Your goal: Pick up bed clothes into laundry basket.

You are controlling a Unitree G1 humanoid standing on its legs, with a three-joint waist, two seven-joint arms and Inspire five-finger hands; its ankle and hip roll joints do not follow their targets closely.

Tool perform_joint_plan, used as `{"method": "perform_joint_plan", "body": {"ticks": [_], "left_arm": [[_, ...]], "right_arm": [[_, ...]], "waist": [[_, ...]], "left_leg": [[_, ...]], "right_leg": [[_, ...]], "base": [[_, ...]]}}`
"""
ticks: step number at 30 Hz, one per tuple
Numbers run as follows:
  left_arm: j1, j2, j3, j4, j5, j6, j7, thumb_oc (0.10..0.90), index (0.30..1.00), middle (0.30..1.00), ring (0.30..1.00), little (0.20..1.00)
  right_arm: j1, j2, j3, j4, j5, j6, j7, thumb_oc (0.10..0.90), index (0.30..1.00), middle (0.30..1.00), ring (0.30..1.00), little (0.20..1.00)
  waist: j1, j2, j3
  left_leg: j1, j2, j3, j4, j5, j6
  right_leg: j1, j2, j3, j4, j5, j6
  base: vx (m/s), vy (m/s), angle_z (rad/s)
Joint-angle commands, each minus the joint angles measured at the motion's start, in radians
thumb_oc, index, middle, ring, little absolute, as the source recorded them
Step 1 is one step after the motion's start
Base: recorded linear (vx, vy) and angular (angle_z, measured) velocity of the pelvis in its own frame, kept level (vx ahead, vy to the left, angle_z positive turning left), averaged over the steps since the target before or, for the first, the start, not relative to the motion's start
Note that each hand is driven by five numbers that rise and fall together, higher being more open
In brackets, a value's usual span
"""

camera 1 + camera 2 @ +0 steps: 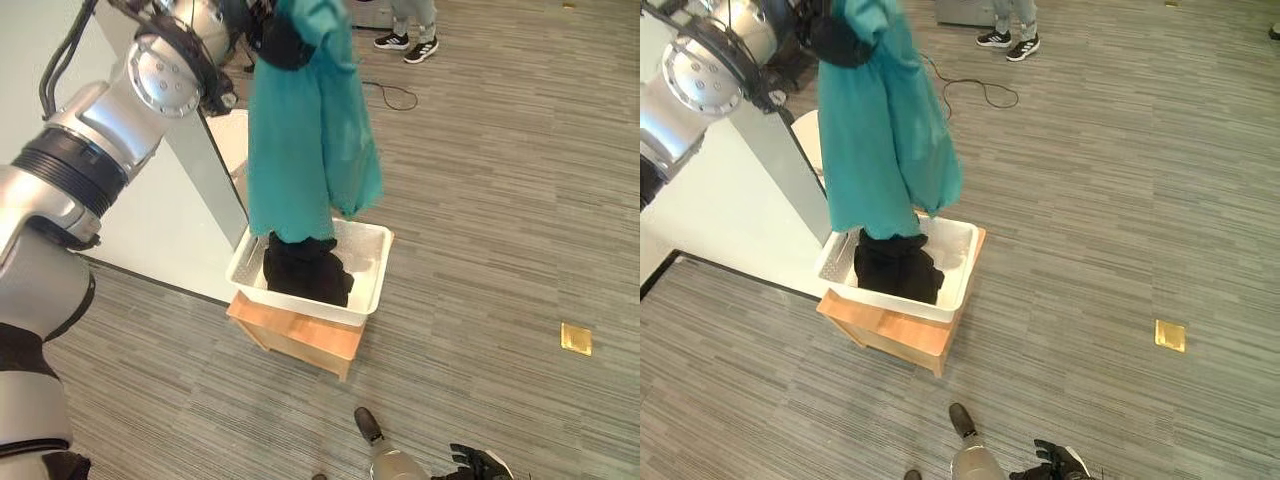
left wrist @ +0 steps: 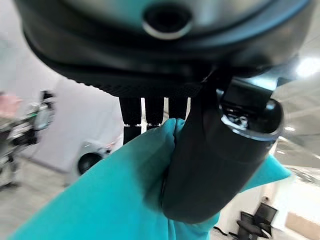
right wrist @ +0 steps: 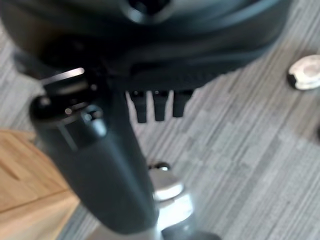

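Teal garment (image 1: pixel 310 130) hangs from the left robot hand (image 1: pixel 285 40) at 12 o'clock, thumb and fingers pinched on its top edge, its hem reaching down to a black garment (image 1: pixel 305 268) heaped in the white laundry basket (image 1: pixel 375 275) directly below. Basket sits on a low wooden stand (image 1: pixel 300 335) on the grey plank floor (image 1: pixel 500 200), centre of scene. Right robot hand (image 1: pixel 480 465) hangs low at 5 o'clock, fingers relaxed and holding nothing; a person's shoes (image 1: pixel 405 45) stand at 1 o'clock.
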Motion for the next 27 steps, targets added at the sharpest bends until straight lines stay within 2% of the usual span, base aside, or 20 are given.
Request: {"method": "perform_joint_plan", "body": {"ticks": [1,9,17,22,27], "left_arm": [[-0.087,0.022,0.167,0.095,-0.001,-0.030,0.081,0.400,0.300,0.300,0.300,0.300],[0.003,-0.025,0.191,0.073,0.068,-0.016,0.070,0.400,0.300,0.300,0.300,0.300],[0.184,-0.127,0.270,0.104,0.157,0.011,0.052,0.400,0.300,0.300,0.300,0.300],[0.295,-0.241,0.314,0.241,0.252,0.054,0.028,0.400,0.300,0.300,0.300,0.300],[0.341,-0.288,0.355,0.365,0.278,0.077,0.012,0.400,0.300,0.300,0.300,0.300]], "right_arm": [[0.092,-0.058,-0.015,-0.030,0.012,-0.010,-0.025,0.800,0.900,0.900,0.900,0.900],[0.106,-0.051,-0.008,-0.019,0.001,-0.009,-0.024,0.800,0.900,0.900,0.900,0.900],[0.109,-0.046,0.015,-0.119,-0.019,-0.021,-0.022,0.800,0.900,0.900,0.900,0.900],[0.088,-0.045,0.042,-0.128,-0.031,-0.027,-0.031,0.800,0.900,0.900,0.900,0.900],[0.079,-0.050,0.061,-0.147,-0.036,-0.027,-0.027,0.800,0.900,0.900,0.900,0.900]], "waist": [[-0.001,-0.024,-0.013],[-0.007,-0.036,0.016],[-0.026,-0.060,0.067],[-0.046,-0.080,0.095],[-0.069,-0.102,0.106]], "left_leg": [[-0.098,0.023,-0.009,-0.029,0.098,-0.058],[-0.111,0.025,-0.010,-0.029,0.099,-0.058],[-0.139,0.028,0.007,-0.029,0.103,-0.059],[-0.159,0.034,0.022,-0.029,0.103,-0.060],[-0.174,0.038,0.044,-0.029,0.103,-0.063]], "right_leg": [[0.084,0.011,0.025,0.001,-0.137,0.083],[0.071,0.012,0.022,0.001,-0.138,0.079],[0.034,0.022,0.036,0.005,-0.126,0.074],[0.007,0.025,0.043,0.007,-0.121,0.072],[-0.018,0.033,0.057,0.009,-0.115,0.073]], "base": [[0.00,0.000,0.00],[0.00,-0.001,0.00],[-0.02,-0.007,-0.01],[-0.03,-0.017,-0.14],[-0.01,-0.011,-0.06]]}}
